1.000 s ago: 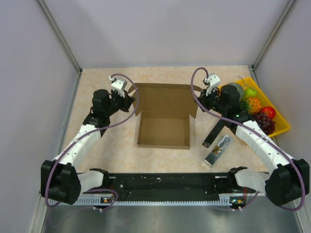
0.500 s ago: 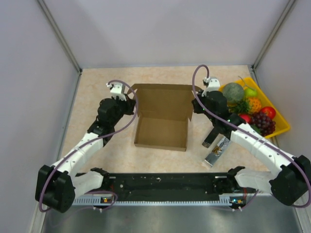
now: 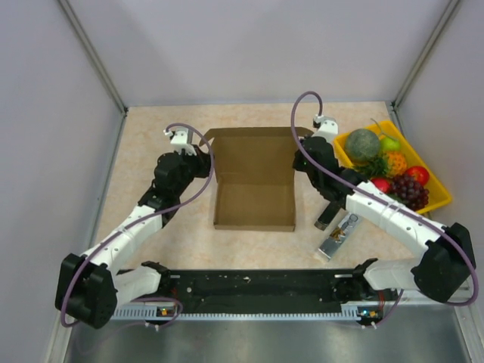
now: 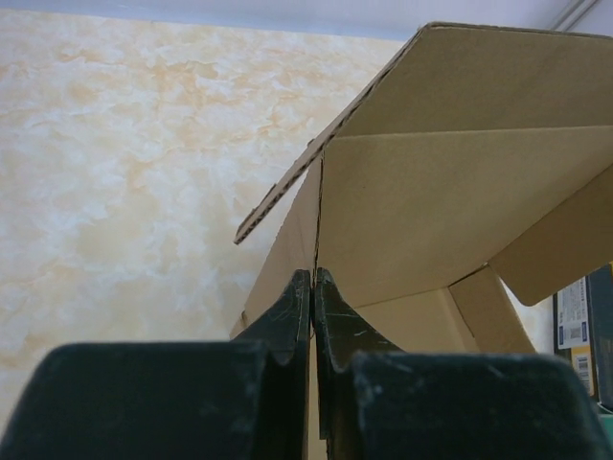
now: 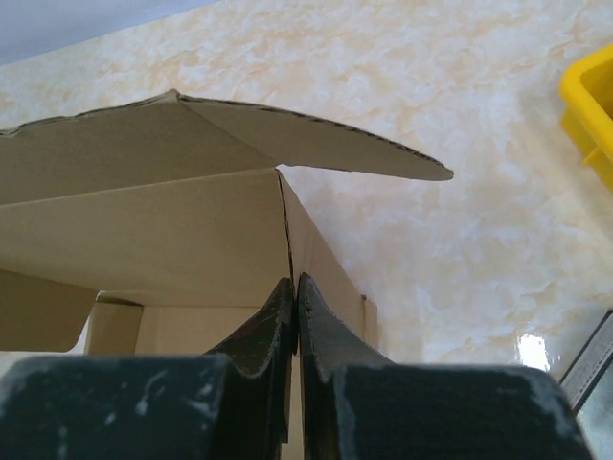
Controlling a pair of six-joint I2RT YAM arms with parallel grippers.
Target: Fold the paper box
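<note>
The brown cardboard paper box stands open in the middle of the table, with its lid flap raised at the back. My left gripper is shut on the box's left side wall near the back corner. In the left wrist view the fingers pinch the thin wall edge of the box. My right gripper is shut on the right side wall near the back corner. In the right wrist view the fingers clamp the wall of the box, under a curved side flap.
A yellow tray of plastic fruit sits at the right; its corner shows in the right wrist view. A black bar and a silver tool lie just right of the box. Enclosure walls stand at the back and sides.
Both grippers have stayed closed on the box's left and right side walls. The right gripper turned, almost in place. The box shifted slightly.
</note>
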